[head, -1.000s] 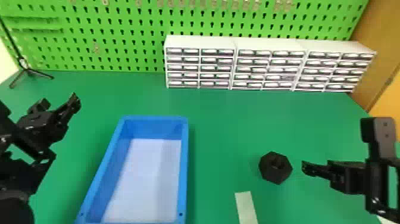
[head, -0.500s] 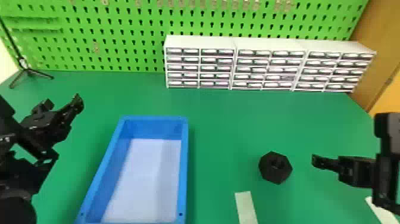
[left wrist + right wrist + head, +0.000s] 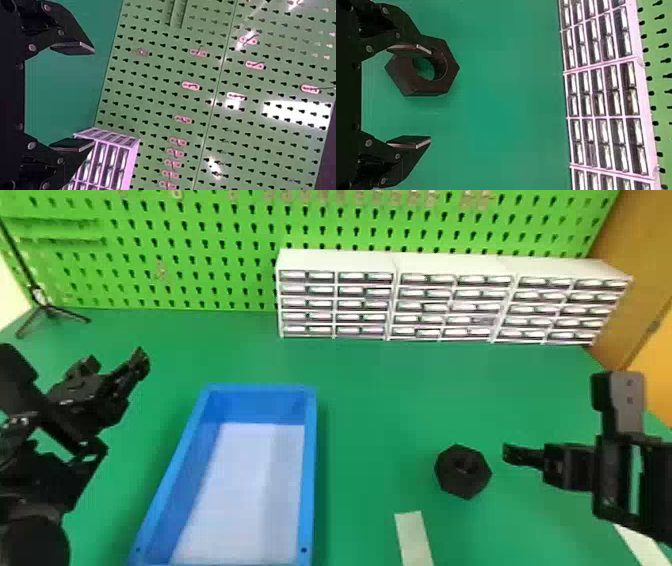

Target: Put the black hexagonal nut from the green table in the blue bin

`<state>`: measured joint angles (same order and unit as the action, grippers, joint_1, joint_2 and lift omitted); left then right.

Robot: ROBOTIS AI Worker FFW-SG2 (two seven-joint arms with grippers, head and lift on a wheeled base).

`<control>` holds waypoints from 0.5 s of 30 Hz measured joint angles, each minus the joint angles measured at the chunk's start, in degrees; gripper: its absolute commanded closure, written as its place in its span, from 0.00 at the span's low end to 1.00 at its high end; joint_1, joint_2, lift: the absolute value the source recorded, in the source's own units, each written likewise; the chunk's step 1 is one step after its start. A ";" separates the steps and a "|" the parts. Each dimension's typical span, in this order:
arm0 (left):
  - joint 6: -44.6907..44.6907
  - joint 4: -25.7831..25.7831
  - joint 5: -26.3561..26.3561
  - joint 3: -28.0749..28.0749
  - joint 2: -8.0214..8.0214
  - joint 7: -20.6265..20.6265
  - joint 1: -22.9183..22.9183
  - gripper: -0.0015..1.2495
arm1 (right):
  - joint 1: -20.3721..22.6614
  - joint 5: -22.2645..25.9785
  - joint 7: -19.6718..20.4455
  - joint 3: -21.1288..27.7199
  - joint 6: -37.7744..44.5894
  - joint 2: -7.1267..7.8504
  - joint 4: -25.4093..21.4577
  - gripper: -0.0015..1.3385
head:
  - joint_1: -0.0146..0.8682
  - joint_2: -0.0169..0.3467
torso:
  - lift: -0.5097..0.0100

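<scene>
Green table (image 3: 380, 390); nut (image 3: 461, 478) lies flat, hole axis upright.

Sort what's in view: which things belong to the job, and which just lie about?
Job:
- black hexagonal nut, on the green table
- blue bin
- right gripper, fingers open

Just about:
- white drawer units
- pegboard
- tripod stand
- pale strips

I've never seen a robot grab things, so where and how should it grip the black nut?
Probably by two opposite outer sides, from above: the black nut lies flat on the green table, hole up, its hexagonal shape giving parallel faces.
</scene>
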<state>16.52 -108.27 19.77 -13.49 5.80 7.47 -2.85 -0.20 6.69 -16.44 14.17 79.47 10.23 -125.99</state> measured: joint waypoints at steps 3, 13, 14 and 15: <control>0.00 0.11 0.00 0.14 0.00 0.00 0.03 0.35 | -0.75 -0.65 -0.02 -1.01 -0.23 0.13 1.56 0.37 | 0.80 0.07 | 0.79; 0.00 0.25 0.00 0.37 0.00 0.00 0.04 0.35 | -2.58 -1.00 -0.08 -3.96 -3.41 0.39 7.84 0.37 | 0.80 0.07 | 0.79; 0.00 0.25 0.00 0.38 0.00 0.00 0.04 0.35 | -2.78 -1.00 -0.08 -4.26 -3.70 0.42 8.40 0.37 | 0.80 0.07 | 0.79; 0.00 0.25 0.00 0.38 0.00 0.00 0.05 0.35 | -3.01 -1.00 -0.08 -4.56 -3.99 0.46 8.97 0.37 | 0.80 0.07 | 0.79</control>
<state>16.52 -108.02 19.77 -13.11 5.80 7.47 -2.81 -3.21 5.69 -16.52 9.61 75.48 10.70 -117.02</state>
